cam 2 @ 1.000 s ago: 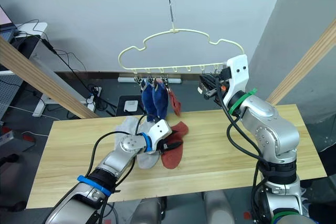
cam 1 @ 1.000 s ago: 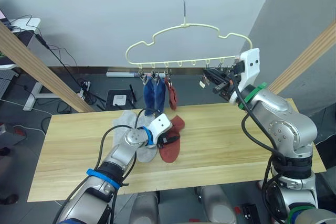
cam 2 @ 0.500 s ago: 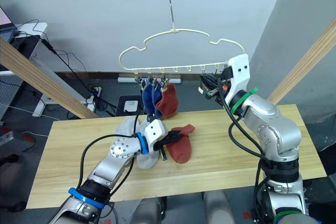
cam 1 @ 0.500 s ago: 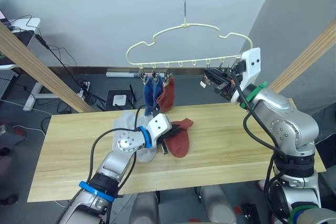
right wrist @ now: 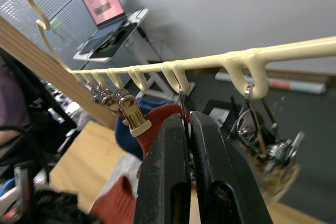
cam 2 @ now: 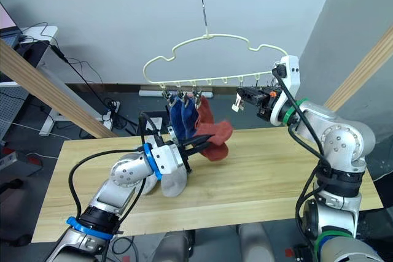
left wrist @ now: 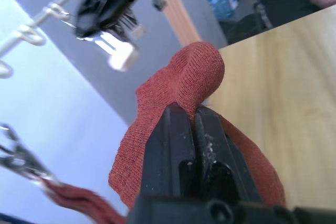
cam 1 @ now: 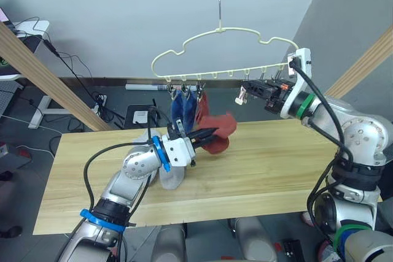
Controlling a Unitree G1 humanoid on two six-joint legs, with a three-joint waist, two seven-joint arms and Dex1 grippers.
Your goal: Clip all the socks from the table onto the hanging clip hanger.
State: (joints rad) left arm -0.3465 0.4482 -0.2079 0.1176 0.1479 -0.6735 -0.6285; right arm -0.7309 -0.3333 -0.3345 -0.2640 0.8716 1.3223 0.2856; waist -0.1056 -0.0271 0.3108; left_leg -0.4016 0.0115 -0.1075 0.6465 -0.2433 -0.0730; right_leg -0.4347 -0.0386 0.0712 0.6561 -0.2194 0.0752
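The left claw (cam 1: 198, 137), pinched shut on a soft rust red ankle sock (cam 1: 219, 132), holds it clear of the light wooden plank tabletop (cam 1: 276, 164), just below the pale yellow wavy wire clip hanger (cam 1: 221, 50). The grip takes only a fold, so the sock could slip free on the way up. The right claw (right wrist: 187, 129) seems closed on a small metal clip (right wrist: 182, 103); if it lets go, the hanger may swing. No containers here. Two light grey socks (cam 1: 169, 173) lie on the tabletop.
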